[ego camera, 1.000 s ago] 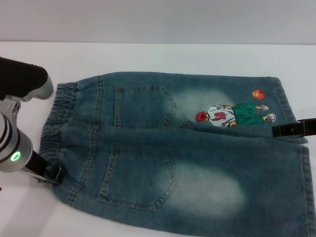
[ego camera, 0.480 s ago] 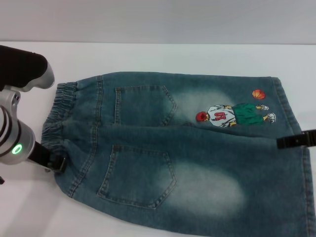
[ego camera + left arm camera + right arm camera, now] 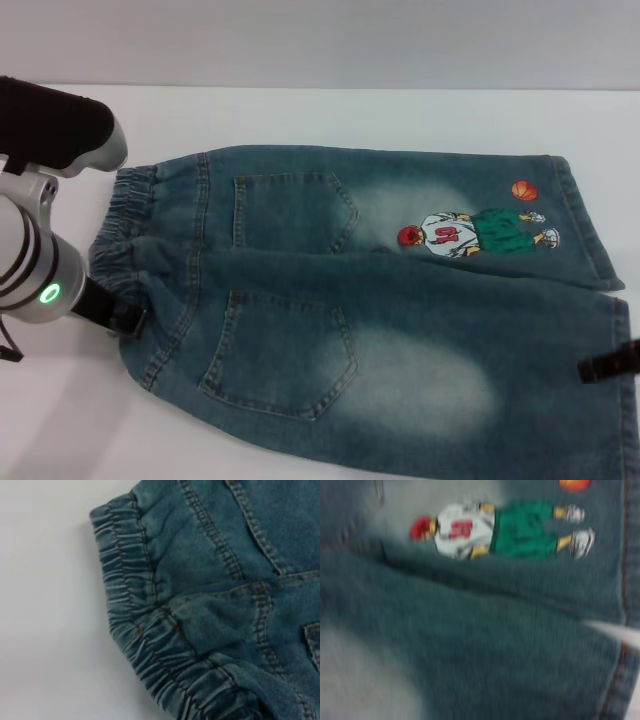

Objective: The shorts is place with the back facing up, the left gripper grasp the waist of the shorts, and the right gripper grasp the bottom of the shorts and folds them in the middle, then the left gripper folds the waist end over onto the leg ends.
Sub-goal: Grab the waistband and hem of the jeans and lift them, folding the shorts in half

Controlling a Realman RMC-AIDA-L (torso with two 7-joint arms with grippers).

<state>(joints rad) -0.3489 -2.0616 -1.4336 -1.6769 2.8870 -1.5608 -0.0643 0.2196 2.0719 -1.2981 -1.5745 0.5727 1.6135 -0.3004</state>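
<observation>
The blue denim shorts (image 3: pixel 380 300) lie flat on the white table with both back pockets up. The gathered waist (image 3: pixel 120 245) is at the left and the bottom of the shorts (image 3: pixel 590 240) at the right, beside the cartoon print (image 3: pixel 470 235). My left gripper (image 3: pixel 128 322), on the green-lit arm, presses into the near end of the waist, and the elastic (image 3: pixel 135 605) is bunched there. At the picture's right edge my right gripper (image 3: pixel 608 366) shows only as a black bar over the near leg's hem. The right wrist view holds the print (image 3: pixel 495 527) and a stitched hem (image 3: pixel 620 680).
The white table (image 3: pixel 320 120) runs bare behind the shorts and at the near left corner. The left arm's black-capped elbow (image 3: pixel 55 130) hangs over the table just left of the waist's far end.
My left gripper has moved right and away from me into the waist, pushing the near waist corner inward. My right gripper has slid toward me along the hems, from the far leg to the near leg.
</observation>
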